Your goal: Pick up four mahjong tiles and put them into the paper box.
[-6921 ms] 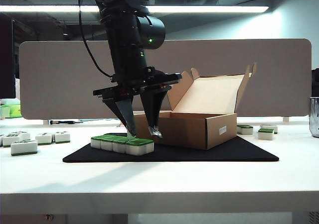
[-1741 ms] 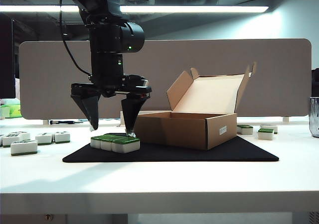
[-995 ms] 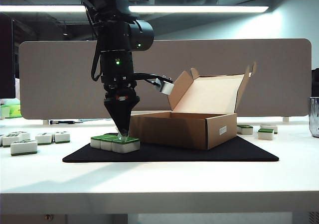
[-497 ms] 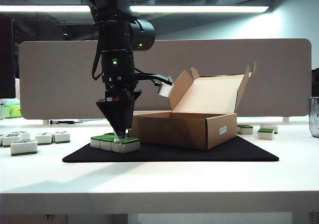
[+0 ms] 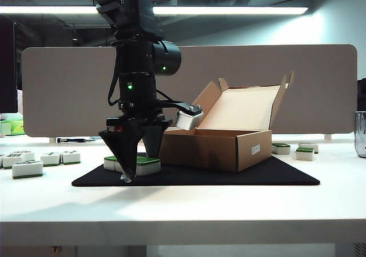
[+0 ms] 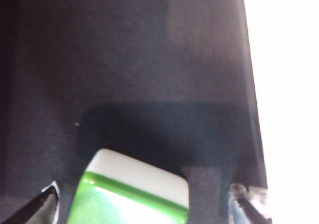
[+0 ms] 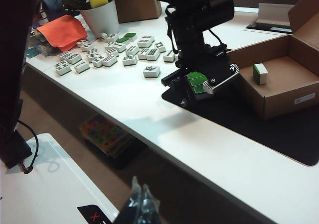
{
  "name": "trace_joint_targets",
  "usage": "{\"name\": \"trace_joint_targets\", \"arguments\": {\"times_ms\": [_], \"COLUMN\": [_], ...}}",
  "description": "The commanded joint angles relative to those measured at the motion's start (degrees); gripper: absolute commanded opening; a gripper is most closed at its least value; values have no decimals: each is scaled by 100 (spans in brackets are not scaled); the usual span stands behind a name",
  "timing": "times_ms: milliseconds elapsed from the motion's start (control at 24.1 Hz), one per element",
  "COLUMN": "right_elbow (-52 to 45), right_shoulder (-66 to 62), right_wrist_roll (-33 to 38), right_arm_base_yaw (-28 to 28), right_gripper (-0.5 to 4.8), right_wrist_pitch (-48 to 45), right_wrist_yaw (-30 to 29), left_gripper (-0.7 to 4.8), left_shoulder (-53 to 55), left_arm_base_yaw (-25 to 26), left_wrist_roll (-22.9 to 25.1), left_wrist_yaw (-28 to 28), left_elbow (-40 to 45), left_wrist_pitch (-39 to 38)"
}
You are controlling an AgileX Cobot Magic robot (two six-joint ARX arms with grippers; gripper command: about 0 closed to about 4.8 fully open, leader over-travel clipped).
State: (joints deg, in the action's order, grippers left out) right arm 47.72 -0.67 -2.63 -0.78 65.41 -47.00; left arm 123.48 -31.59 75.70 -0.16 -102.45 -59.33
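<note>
The left claw (image 5: 140, 163) hides part of the tiles (image 5: 146, 164) in the exterior view. In the left wrist view one tile (image 6: 132, 194) is blurred and cut off by the edge. The right claw (image 7: 142, 204) is blurred and edge-cut; its jaws can't be read.

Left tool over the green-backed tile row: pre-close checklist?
1. Left tool open: ok, jaws wide.
2. Green-backed white mahjong tile between its fingertips: ok, though nearer one finger.
3. Only one tile straddled: cannot tell, the neighbours are outside the left wrist view.
4. Brown cardboard box lid open: ok.
5. Box has room: ok, a single tile lies inside.
6. Right tool out of the way: ok, shut, off the table, far from the black mat.
</note>
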Motion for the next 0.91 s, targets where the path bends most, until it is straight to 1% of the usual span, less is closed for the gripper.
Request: {"name": "trace_joint_targets", "arguments": {"times_ms": [41,83,124,249,373,456,539,622,705,787,829,912], "right_elbow": [22,20,20,22,22,22,22,22,22,20,20,20], "right_shoulder": [63,63,63,63,63,63,63,63,63,63,63,66], "right_wrist_roll": [7,7,7,7,7,7,7,4,4,4,4,4], "right_arm_base_yaw": [0,-2,-2,-2,-2,-2,-2,-2,-2,-2,-2,-2], "right_gripper": [-1,-1,-1,-1,-1,-1,-1,-1,-1,-1,-1,-1], "right_wrist_pitch": [-55,-55,-55,-63,-66,-94,-98,-98,-98,-101,-103,-109], "right_wrist_yaw": [-50,-50,-50,-50,-50,-50,-50,-50,-48,-50,-48,-50], "left_gripper": [415,379,357,357,356,269,203,203,203,203,203,203], "left_shoulder": [13,13,13,28,146,227,223,181,15,-201,-337,-518], "left_arm_base_yaw": [-9,-9,-9,-7,0,11,-15,-101,-337,-570,-662,-730], "left_wrist_roll": [210,210,208,205,188,186,186,184,166,107,-122,-509], "left_wrist_yaw": [44,48,44,42,39,37,24,-107,-317,-669,-861,-1034], "left_elbow": [-7,-7,-7,-7,-7,-4,-9,-26,-28,-28,-28,-28], "left_wrist_pitch": [20,55,118,304,238,166,249,337,487,673,844,1220]}}
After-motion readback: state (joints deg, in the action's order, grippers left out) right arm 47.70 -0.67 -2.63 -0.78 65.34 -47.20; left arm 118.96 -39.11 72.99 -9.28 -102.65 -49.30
